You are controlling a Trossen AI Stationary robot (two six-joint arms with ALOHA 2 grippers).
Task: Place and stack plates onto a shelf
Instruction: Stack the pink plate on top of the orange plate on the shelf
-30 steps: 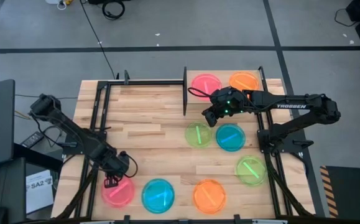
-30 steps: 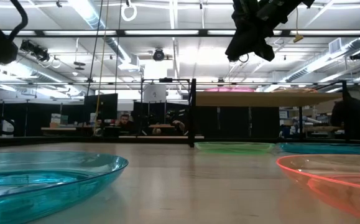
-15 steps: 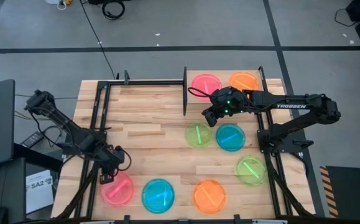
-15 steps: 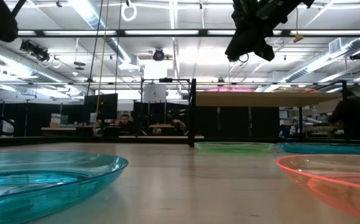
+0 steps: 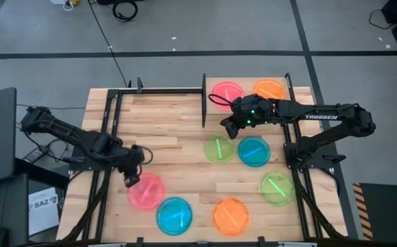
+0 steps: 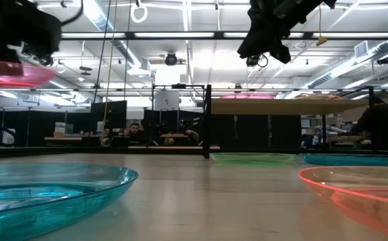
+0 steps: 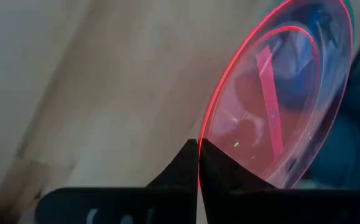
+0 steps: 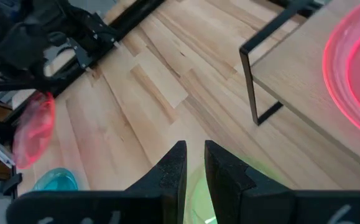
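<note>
Two plates already lie on the shelf (image 5: 280, 103): a pink plate (image 5: 227, 91) and an orange plate (image 5: 269, 89), side by side, each apparently a single layer. Judged from this, the task is at an early stage, with six plates off the shelf.

The left tool (image 5: 131, 180) is pinched shut on the rim of a second pink plate (image 5: 147, 190), which the low view shows lifted well clear of the table (image 5: 164, 130) and roughly level. It hangs over the table's near left part, well apart from the shelf, so the carry across is yet to be made.

The right tool (image 5: 230, 129) hovers just beside the shelf's front edge, above the table, its fingers (image 8: 170, 168) slightly parted and holding nothing.

Still resting on the table are a green plate (image 5: 218, 149) and a blue plate (image 5: 254, 151) near the shelf, a second green one (image 5: 276, 186) at the right, and a blue (image 5: 174, 215) and an orange (image 5: 231, 215) along the near edge.
</note>
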